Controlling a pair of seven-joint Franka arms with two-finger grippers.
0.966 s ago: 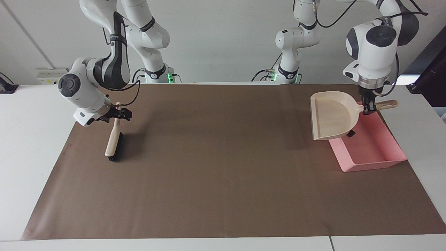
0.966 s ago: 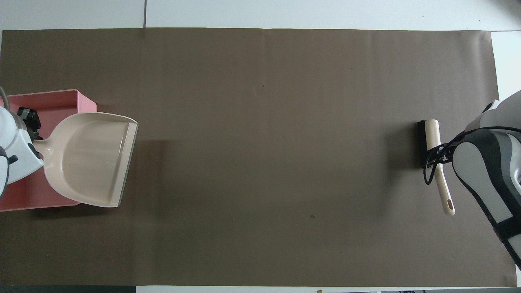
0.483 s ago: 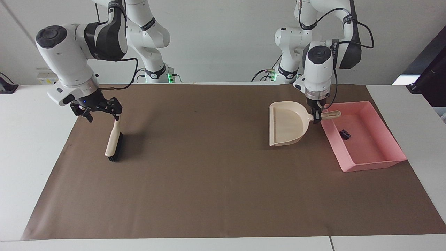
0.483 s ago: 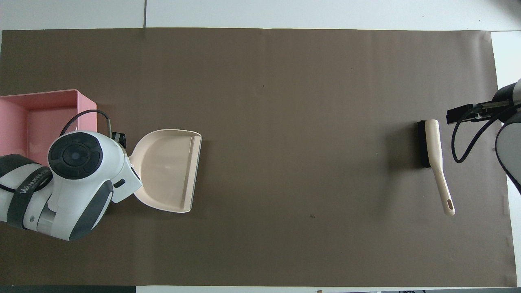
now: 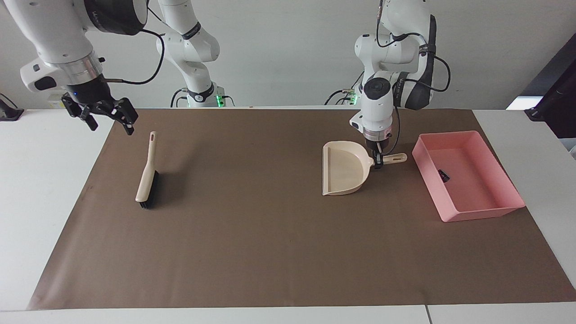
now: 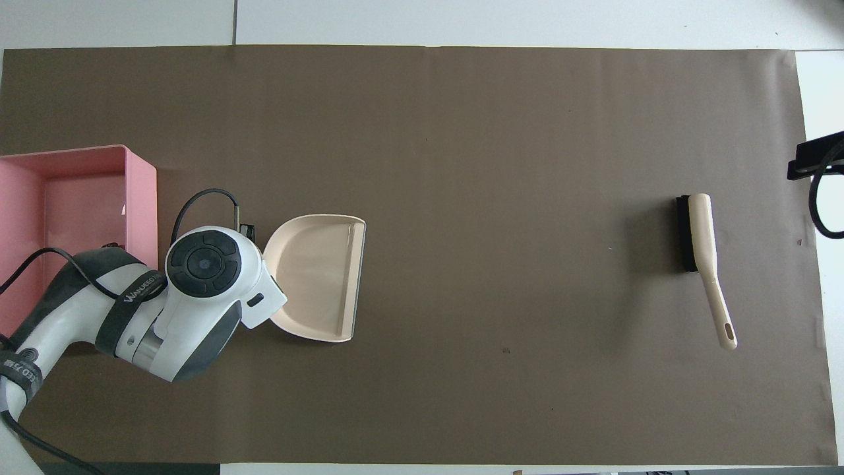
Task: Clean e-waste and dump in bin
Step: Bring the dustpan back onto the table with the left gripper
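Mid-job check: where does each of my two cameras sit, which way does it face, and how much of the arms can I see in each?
Facing view: high across the table, looking at the robots; left arm nearly whole, right arm cut off at the top, left gripper shut on the dustpan handle, right gripper open in the air near the brush.
Overhead view: above the robots' end, looking steeply down; left arm's wrist over the dustpan handle, only a tip of the right arm.
Shared: dustpan, brush, pink bin, brown mat, half a turn apart.

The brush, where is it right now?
The brush lies flat on the brown mat at the right arm's end of the table, with no hand on it. In the facing view it sits low beneath the right hand.
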